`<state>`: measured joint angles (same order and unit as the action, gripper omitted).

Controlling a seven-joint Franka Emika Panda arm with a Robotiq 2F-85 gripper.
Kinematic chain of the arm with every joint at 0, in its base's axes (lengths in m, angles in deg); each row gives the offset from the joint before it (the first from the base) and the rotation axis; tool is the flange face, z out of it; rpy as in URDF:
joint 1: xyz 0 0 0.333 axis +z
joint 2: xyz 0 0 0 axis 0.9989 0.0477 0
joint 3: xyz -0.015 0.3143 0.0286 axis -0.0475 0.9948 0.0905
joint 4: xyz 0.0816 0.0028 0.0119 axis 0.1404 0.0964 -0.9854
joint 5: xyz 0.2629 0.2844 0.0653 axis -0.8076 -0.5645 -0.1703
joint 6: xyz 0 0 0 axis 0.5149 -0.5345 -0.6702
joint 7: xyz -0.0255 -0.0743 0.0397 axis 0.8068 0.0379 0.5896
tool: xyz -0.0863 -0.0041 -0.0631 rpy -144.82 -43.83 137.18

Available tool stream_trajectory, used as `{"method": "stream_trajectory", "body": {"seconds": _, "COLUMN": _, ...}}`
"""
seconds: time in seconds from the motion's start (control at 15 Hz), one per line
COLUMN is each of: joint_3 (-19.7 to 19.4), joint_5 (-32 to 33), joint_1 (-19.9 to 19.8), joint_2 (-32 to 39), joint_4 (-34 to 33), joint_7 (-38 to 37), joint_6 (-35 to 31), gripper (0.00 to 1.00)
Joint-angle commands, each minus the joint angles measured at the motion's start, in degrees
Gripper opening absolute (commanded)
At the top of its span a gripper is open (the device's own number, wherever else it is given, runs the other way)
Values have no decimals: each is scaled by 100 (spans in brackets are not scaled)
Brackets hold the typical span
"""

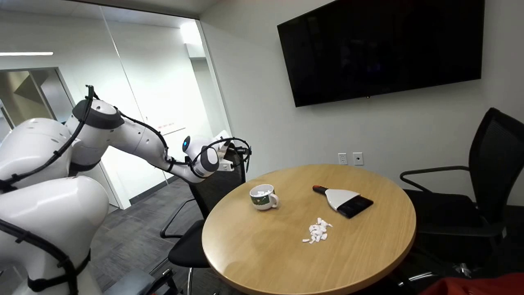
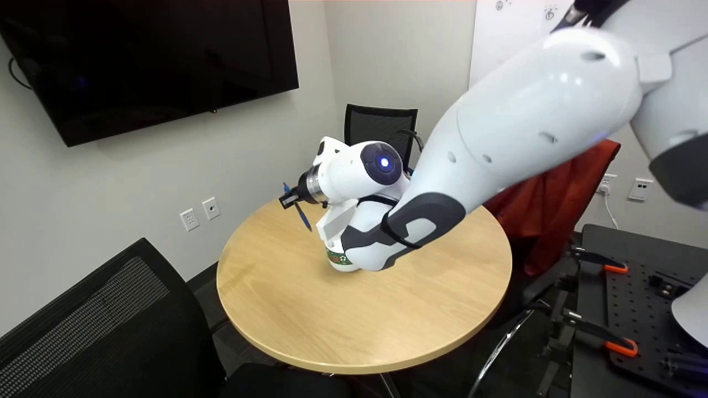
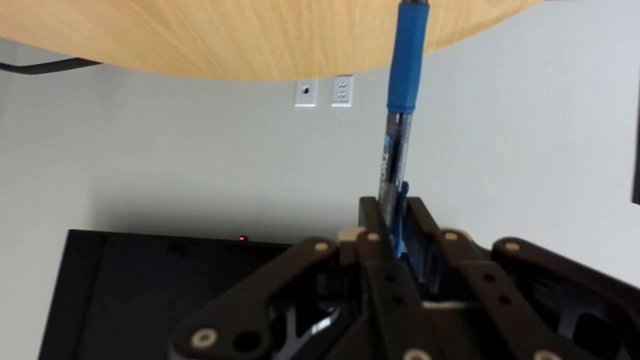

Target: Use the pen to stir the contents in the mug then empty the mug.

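Your main risk is the pen (image 3: 397,125) twisting: the hand (image 3: 393,206) is clamped on it near its clip end, so the longer part, with the blue grip, sticks out unsupported, and a hard push against the inside of the mug (image 1: 262,200) could swing it askew or work it loose. The mug stands upright with nothing steadying it, so a sideways shove may slide or tip it on the worktop (image 1: 245,246). Stir too briskly and the white bits (image 1: 264,193) inside, which look light, will probably hop the rim and add to the loose pile (image 1: 317,230) near the flat-headed tool (image 1: 344,200). Mind the arm (image 2: 514,132) as well: in an exterior view its wrist end screens part of the mug, and you can't judge that gap from there, so a careless descent might knock it. As for position, the pen is in your hand, slanting, its writing end angled down toward the worktop but outside the mug; the mug sits lower than the hand and off to one side, so you'd likely need to shift over it and stand the pen steeper before dipping in.
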<state>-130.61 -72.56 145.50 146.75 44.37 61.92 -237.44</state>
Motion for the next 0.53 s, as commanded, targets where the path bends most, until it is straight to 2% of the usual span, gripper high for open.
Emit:
{"method": "stream_trajectory", "body": {"seconds": 0.0, "joint_3": 1309, "joint_5": 773, "joint_1": -767, "joint_2": -1315, "joint_4": 425, "joint_7": 1007, "joint_6": 0, "gripper": 4}}
{"method": "stream_trajectory", "body": {"seconds": 0.2, "joint_3": 2343, "joint_5": 1129, "joint_1": -1470, "joint_2": -1728, "joint_4": 781, "joint_7": 1683, "joint_6": 157, "gripper": 4}}
{"method": "stream_trajectory", "body": {"seconds": 0.47, "joint_3": 3168, "joint_5": 1496, "joint_1": -2089, "joint_2": -1763, "joint_4": 964, "joint_7": 2251, "joint_6": 716, "gripper": 4}}
